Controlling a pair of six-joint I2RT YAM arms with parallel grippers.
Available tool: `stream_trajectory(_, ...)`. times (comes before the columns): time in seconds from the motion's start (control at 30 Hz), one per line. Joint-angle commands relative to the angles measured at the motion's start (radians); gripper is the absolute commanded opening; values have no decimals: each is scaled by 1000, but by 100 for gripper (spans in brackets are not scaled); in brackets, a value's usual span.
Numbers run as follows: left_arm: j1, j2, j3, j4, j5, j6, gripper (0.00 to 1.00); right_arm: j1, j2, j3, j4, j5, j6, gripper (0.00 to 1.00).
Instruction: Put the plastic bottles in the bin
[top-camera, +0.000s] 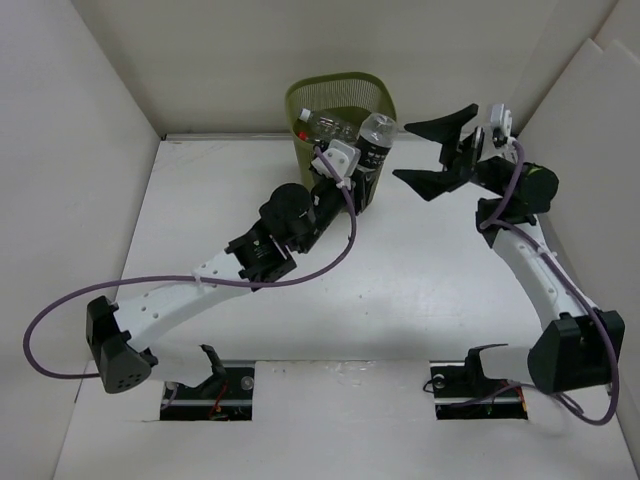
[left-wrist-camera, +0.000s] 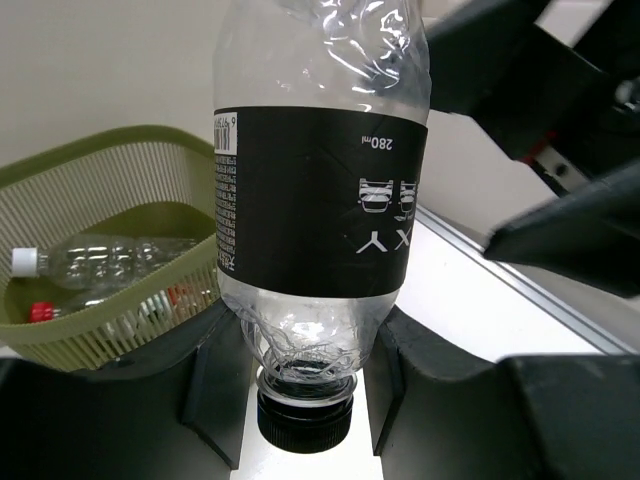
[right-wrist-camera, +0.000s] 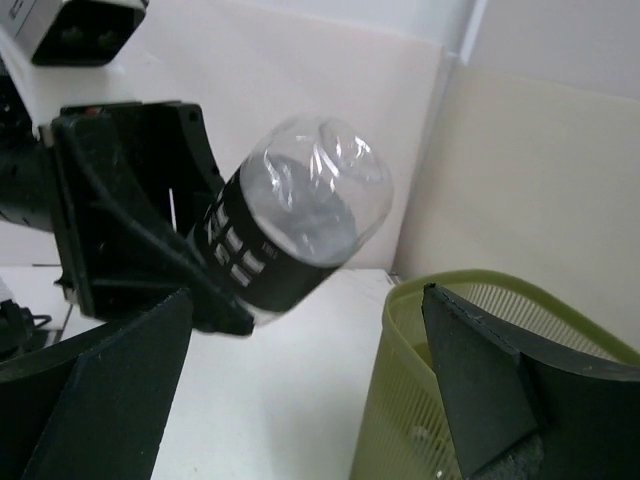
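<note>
My left gripper (top-camera: 360, 168) is shut on the neck end of a clear plastic bottle with a black label (top-camera: 376, 140), holding it cap-down by the right side of the olive-green mesh bin (top-camera: 340, 82). In the left wrist view the bottle (left-wrist-camera: 320, 200) stands between my fingers, its black cap (left-wrist-camera: 303, 412) at the bottom of the view. Two more bottles (left-wrist-camera: 110, 262) lie inside the bin (left-wrist-camera: 100, 142); both show in the top view (top-camera: 325, 125). My right gripper (top-camera: 437, 145) is open and empty, just right of the held bottle. Its wrist view shows the bottle (right-wrist-camera: 300, 215) and the bin (right-wrist-camera: 470, 285).
White walls close in the table (top-camera: 400, 270) at the back, left and right. The bin stands against the back wall. The left arm (top-camera: 260, 245) stretches diagonally across the table's middle. The right gripper's black fingers (left-wrist-camera: 560, 130) loom close to the held bottle.
</note>
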Motion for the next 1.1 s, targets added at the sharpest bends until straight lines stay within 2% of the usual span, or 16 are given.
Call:
stream_trajectory(0.0,1,-62,-33,116,75,37,0,36,16,91,162,35,52,100)
stream_trajectory(0.13,-8,-98,-91,153,135,50,0,95,70,123,231,44,87,100)
stream_trajectory(0.3,-31,-121,-128,194,135,71,0,178,125,132,343,76,173,100)
stream_trajectory(0.5,-40,-141,-137,205,154,71,0,232,148,132,352,99,173,100)
stream_trajectory(0.57,-40,-141,-137,205,154,71,0,241,158,155,352,99,173,88)
stream_trajectory(0.7,-40,-130,-119,176,143,71,0,252,168,181,377,108,191,30)
stream_trajectory(0.73,-40,-130,-119,162,126,71,5,263,179,193,377,108,200,9)
stream_trajectory(0.77,-40,-118,-107,152,116,71,11,263,179,193,389,108,200,4)
stream_trajectory(0.83,-40,-118,-107,152,94,71,25,263,179,213,389,108,200,0)
stream_trajectory(0.9,-40,-108,-107,152,54,59,49,273,179,222,389,108,200,0)
stream_trajectory(0.93,-40,-108,-107,152,36,59,71,273,179,223,389,108,200,0)
stream_trajectory(0.97,-40,-108,-96,152,-2,45,100,273,179,223,369,108,200,0)
stream_trajectory(1.03,-40,-108,-96,152,-38,22,100,261,188,264,312,108,164,0)
stream_trajectory(1.07,-40,-108,-96,139,-55,7,100,252,205,288,230,108,109,0)
